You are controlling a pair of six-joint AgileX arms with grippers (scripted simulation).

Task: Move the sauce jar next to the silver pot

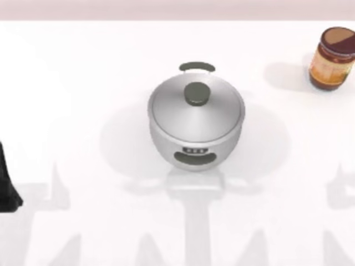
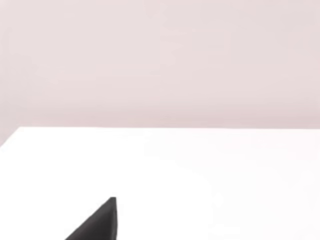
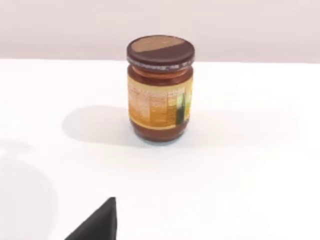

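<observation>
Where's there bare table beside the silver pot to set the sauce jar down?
The table is bare on both sides of the silver pot. The stretch on its right, toward the sauce jar at the far right edge, is open. Only the pot's loop handles crowd its far and near sides.

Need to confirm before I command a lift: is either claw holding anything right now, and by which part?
Nothing is held. The sauce jar stands free on the table's far right, apart from the silver pot, with no claw touching it.
</observation>
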